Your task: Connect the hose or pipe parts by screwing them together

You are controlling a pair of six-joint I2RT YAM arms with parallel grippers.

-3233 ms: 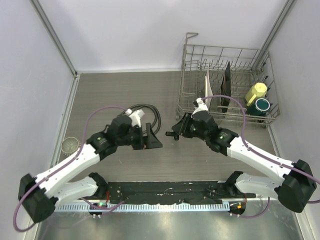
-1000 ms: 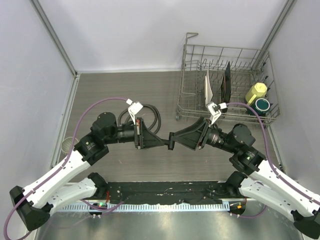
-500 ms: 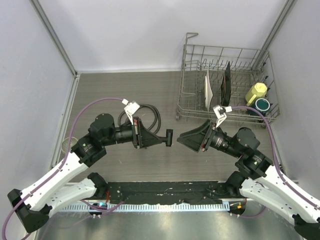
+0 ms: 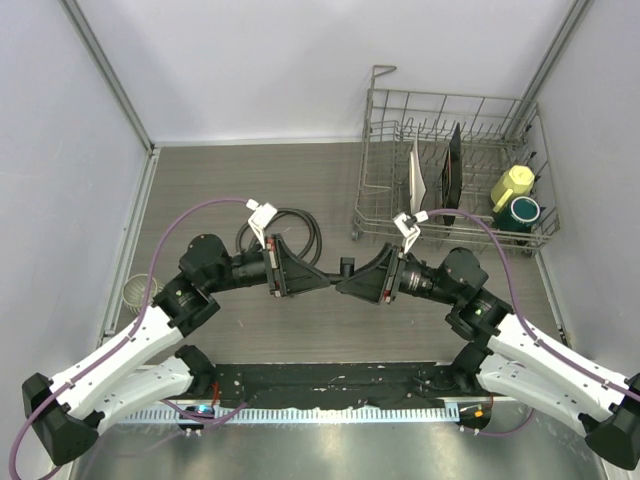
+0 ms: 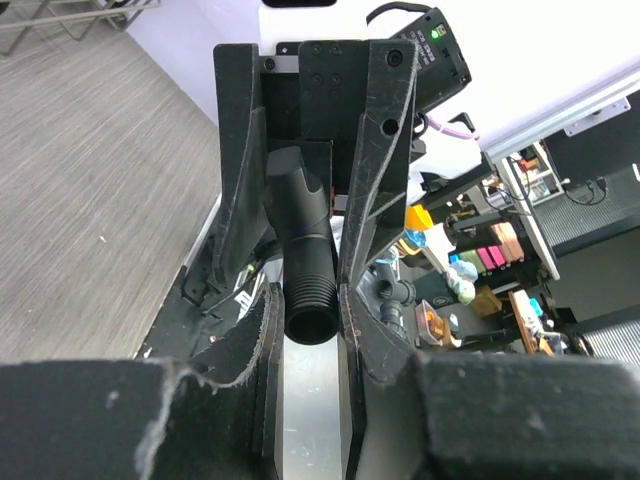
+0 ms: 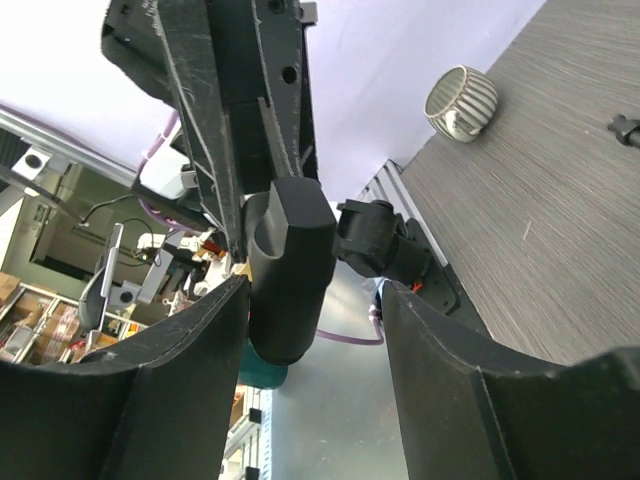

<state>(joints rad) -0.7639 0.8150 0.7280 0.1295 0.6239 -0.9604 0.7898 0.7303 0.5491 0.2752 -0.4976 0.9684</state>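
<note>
Got the T-shaped nozzle fitting (image 5: pixel 305 250) pinched tight in the left gripper (image 4: pixel 322 280), above the table (image 4: pixel 250 180). Met nose to nose by the right gripper (image 4: pixel 350 283), jaws apart either side. Leaving the black hose (image 4: pixel 305 228) coiled behind, well apart.

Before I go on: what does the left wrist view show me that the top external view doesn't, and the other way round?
Only left wrist: the threaded open end of the fitting, clamped in the left gripper. Only top external: the hose lying coiled on the table behind that gripper, and the dish rack. Both: the right gripper straddling the fitting, nose to nose with the left.
</note>
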